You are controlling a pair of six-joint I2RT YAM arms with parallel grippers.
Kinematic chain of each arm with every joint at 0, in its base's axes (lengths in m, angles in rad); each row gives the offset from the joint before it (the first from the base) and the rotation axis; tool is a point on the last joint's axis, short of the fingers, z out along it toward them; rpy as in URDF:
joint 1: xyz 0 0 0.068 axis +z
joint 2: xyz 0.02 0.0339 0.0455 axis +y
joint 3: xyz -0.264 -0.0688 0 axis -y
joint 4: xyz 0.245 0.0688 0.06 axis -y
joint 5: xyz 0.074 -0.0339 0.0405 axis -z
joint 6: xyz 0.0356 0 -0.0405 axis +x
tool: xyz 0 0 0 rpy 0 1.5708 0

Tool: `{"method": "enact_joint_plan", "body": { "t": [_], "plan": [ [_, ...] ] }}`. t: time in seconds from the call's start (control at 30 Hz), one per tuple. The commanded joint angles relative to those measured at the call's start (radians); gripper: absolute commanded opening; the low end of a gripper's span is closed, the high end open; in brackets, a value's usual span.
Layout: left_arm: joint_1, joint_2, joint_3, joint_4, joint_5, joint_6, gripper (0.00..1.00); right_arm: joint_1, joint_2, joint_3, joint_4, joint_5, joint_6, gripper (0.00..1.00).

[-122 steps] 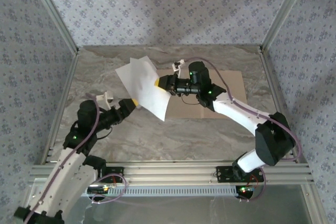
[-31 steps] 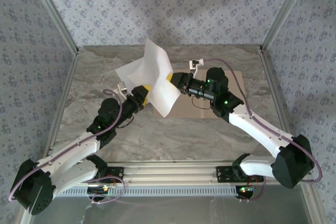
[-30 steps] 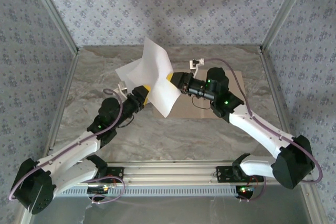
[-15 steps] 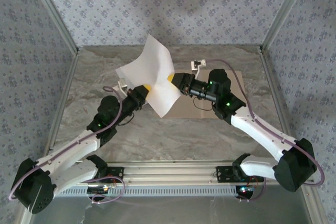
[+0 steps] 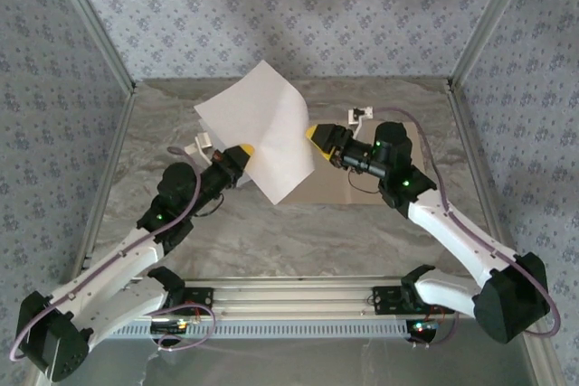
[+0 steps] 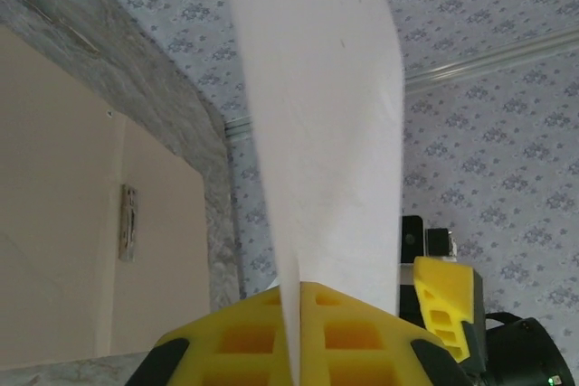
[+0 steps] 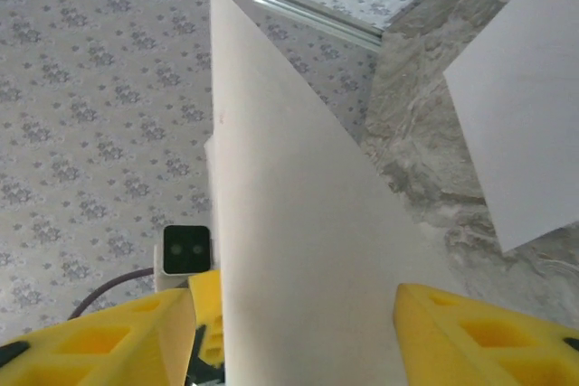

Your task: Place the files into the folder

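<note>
- L gripper: yellow fingers pinched tight on the lower edge of a white sheet; left wrist view shows the paper coming up out of the closed tips.
- White sheet: off the table, standing tilted w/ a bend in it, over the middle-to-far part of the surface, just left of the folder.
- R gripper: fingers apart, nothing clamped. Top view has it just off the sheet's right edge. In the right wrist view the paper shows its broad face between the two spread fingers; can't tell if it brushes either one.
- Folder: lying open & flat toward the far right of the table, pale inside up, small metal clip along its spine. Its left part is hidden under the raised sheet in the top view; R arm crosses over it.
- 2nd sheet: seen from the right wrist, flat on the marble surface, apart from the held one. Can't separate it from the held sheet in the top view.
</note>
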Motion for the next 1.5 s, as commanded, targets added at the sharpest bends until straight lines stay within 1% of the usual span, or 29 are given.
{"method": "enact_joint_plan", "body": {
  "t": [0.0, 0.2, 0.3, 0.47, 0.6, 0.77, 0.9, 1.1, 1.17, 1.27, 1.33, 1.4, 1.47],
  "plan": [
    [0.040, -0.025, 0.080, -0.106, 0.078, 0.075, 0.00, -0.051, -0.048, -0.039, -0.054, -0.055, -0.020, 0.68],
    [0.120, -0.001, 0.235, -0.315, 0.222, 0.218, 0.00, -0.174, -0.103, -0.109, -0.090, -0.185, -0.037, 0.78],
    [0.151, 0.029, 0.318, -0.404, 0.298, 0.296, 0.00, -0.228, -0.109, -0.134, -0.087, -0.267, -0.023, 0.79],
    [0.165, 0.130, 0.477, -0.535, 0.426, 0.410, 0.00, -0.268, -0.104, -0.168, -0.067, -0.376, 0.016, 0.83],
    [0.164, 0.228, 0.599, -0.592, 0.522, 0.462, 0.00, -0.278, -0.097, -0.215, 0.047, -0.431, 0.107, 0.86],
    [0.133, 0.345, 0.715, -0.604, 0.630, 0.483, 0.00, -0.282, -0.079, -0.247, 0.188, -0.464, 0.217, 0.89],
    [0.061, 0.420, 0.798, -0.614, 0.659, 0.495, 0.00, -0.282, -0.069, -0.251, 0.257, -0.471, 0.263, 0.91],
    [-0.047, 0.482, 0.886, -0.584, 0.707, 0.458, 0.00, -0.285, -0.043, -0.258, 0.372, -0.480, 0.331, 0.94],
    [-0.062, 0.475, 0.875, -0.552, 0.720, 0.424, 0.00, -0.285, -0.032, -0.270, 0.447, -0.481, 0.368, 0.95],
    [-0.065, 0.444, 0.811, -0.477, 0.727, 0.366, 0.00, -0.284, -0.018, -0.287, 0.612, -0.487, 0.427, 0.97],
    [-0.060, 0.430, 0.777, -0.474, 0.735, 0.356, 0.00, -0.281, -0.013, -0.289, 0.693, -0.494, 0.462, 0.97],
    [-0.055, 0.421, 0.734, -0.454, 0.751, 0.337, 0.00, -0.271, -0.011, -0.281, 0.739, -0.508, 0.482, 0.97],
    [-0.037, 0.420, 0.707, -0.468, 0.765, 0.329, 0.00, -0.263, -0.012, -0.270, 0.754, -0.524, 0.490, 0.97]
  ]
}}
